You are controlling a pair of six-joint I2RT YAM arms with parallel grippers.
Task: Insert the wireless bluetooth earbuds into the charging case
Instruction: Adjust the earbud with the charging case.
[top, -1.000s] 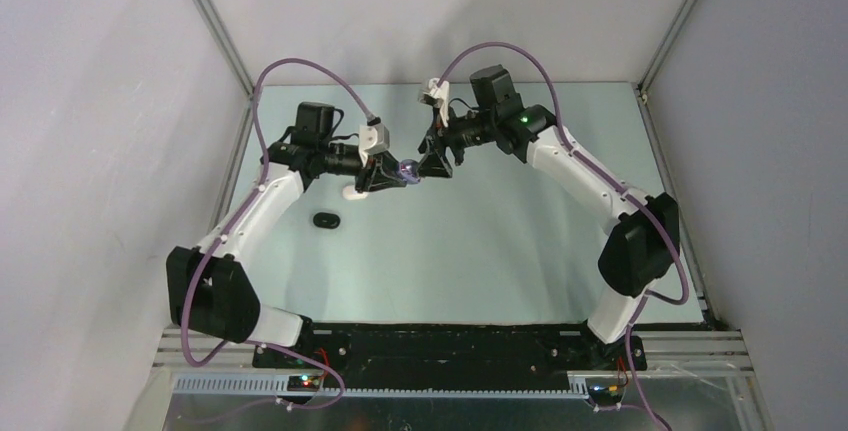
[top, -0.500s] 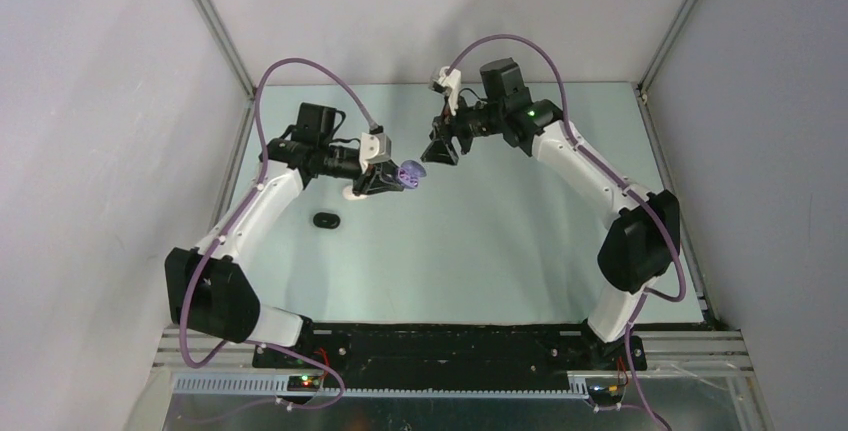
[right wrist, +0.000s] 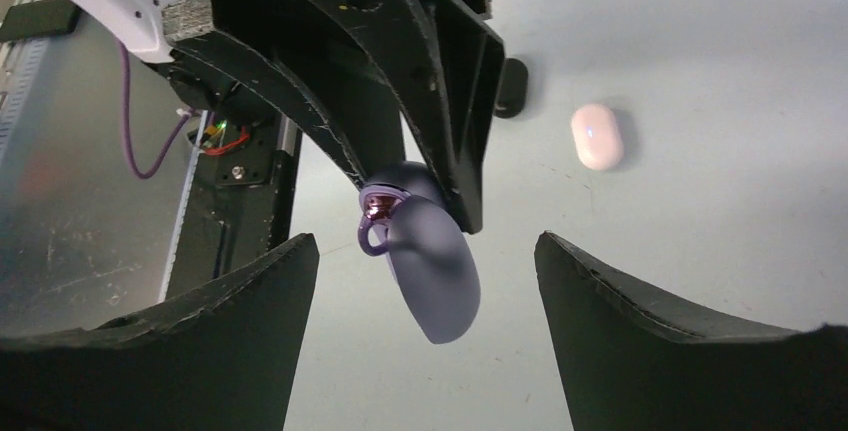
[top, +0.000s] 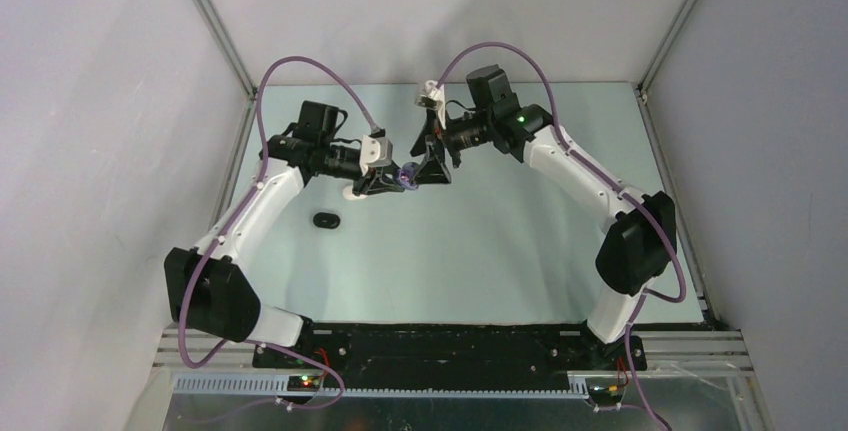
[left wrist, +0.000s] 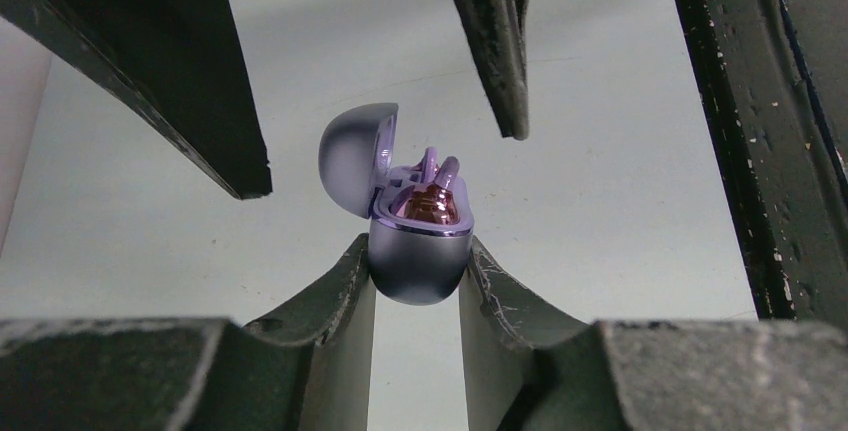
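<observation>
Left jaws mid-air around lavender case (left wrist: 418, 251)

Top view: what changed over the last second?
The right end effector, open, drew away from the open lavender case, then swung back close to it. The left end effector kept gripping that case; the black case stayed put.

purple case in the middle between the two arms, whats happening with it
The left gripper is clamped on the base of a small lavender-purple oval charging case, holding it above the table with its lid hinged open. At least one shiny pinkish-purple earbud sits in the base. The right gripper is open, its fingers either side of the lid without touching it, possibly about to close it. A black oval case and a white pill-shaped case lie on the table.
</observation>
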